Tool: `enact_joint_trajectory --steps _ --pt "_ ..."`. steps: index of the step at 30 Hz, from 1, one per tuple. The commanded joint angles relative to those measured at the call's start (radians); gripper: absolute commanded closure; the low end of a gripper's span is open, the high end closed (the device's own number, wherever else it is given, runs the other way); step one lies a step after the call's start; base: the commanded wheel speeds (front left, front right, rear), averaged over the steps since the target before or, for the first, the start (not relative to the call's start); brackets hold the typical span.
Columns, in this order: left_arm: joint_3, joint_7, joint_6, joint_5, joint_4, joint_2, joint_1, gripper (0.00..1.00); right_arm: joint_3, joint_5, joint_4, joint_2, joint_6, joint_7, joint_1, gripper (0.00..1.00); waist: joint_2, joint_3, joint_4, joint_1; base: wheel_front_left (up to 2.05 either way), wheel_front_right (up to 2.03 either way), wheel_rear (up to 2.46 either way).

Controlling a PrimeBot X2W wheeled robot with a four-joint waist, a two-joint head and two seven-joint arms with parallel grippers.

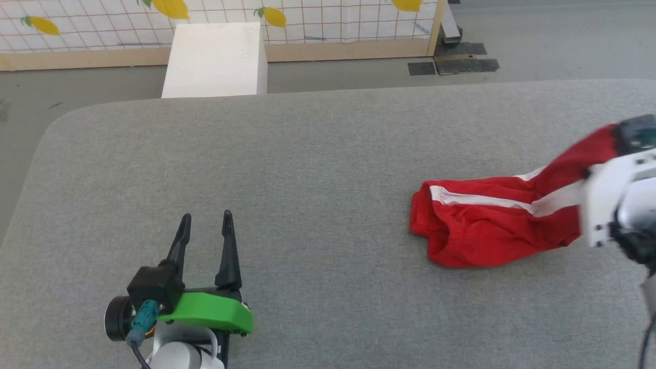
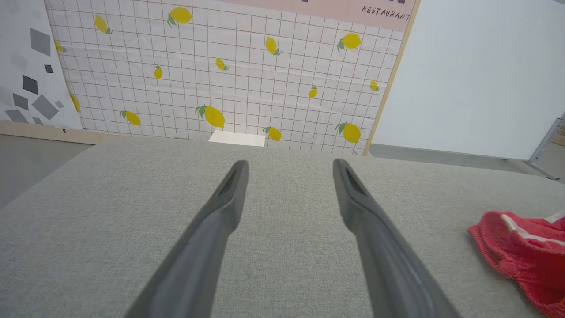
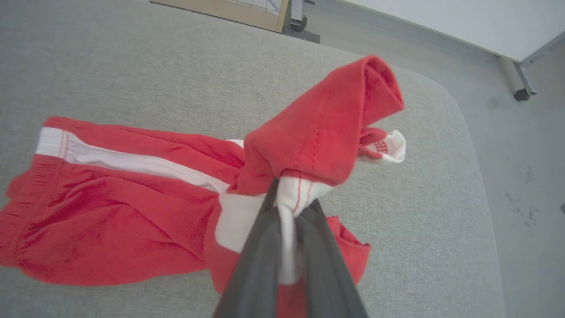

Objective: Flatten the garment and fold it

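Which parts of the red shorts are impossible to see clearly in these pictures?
- Head view: the lifted end of the shorts is hidden behind the blurred right arm.
- Left wrist view: the shorts are cut off by the right edge.
- Right wrist view: the right gripper covers the fabric below it; the white label is too small to read.

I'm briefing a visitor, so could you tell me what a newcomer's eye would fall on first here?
The bright red garment with its white stripe stands out on the right of the grey table, one end lifted by the right gripper, which is shut on a white-striped fold. The left gripper rests open at the lower left, apart from it, and a lemon-patterned wall stands behind.
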Motion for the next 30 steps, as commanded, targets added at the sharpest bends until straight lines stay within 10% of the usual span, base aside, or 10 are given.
enact_joint_trajectory --steps 1,8,21,22,24,30 --pt "-0.001 -0.005 -0.004 0.001 0.002 -0.001 0.012 0.0 0.033 0.002 -0.057 0.014 -0.002 0.036 0.023 1.0 0.0 0.0 0.008 0.0 0.0 0.0 0.0" --pt "-0.015 -0.005 -0.005 -0.001 0.002 -0.001 0.001 0.0 0.217 0.024 -0.194 0.057 -0.002 0.145 0.036 1.0 0.0 0.022 0.04 0.0 0.0 0.0 0.0" --pt "-0.045 -0.005 0.017 -0.012 -0.012 -0.001 -0.049 0.0 0.394 0.092 -0.013 0.105 -0.002 0.121 -0.038 1.0 0.0 0.092 0.101 0.0 0.0 0.0 0.0" --pt "-0.046 -0.005 0.018 -0.013 -0.012 -0.001 -0.05 0.0 0.398 0.101 -0.004 0.106 -0.002 0.114 -0.043 0.92 0.0 0.093 0.102 0.0 0.0 0.0 0.0" --pt "-0.047 -0.005 0.022 -0.015 -0.012 -0.001 -0.052 0.0 0.421 0.122 0.004 0.1 -0.002 0.102 -0.051 0.0 0.0 0.095 0.102 0.0 0.0 0.0 0.0" --pt "-0.038 -0.005 0.028 -0.018 -0.009 -0.001 -0.039 0.0 0.453 0.184 -0.04 0.061 -0.002 0.026 -0.072 0.0 0.0 0.073 0.081 0.0 0.0 0.0 0.0"
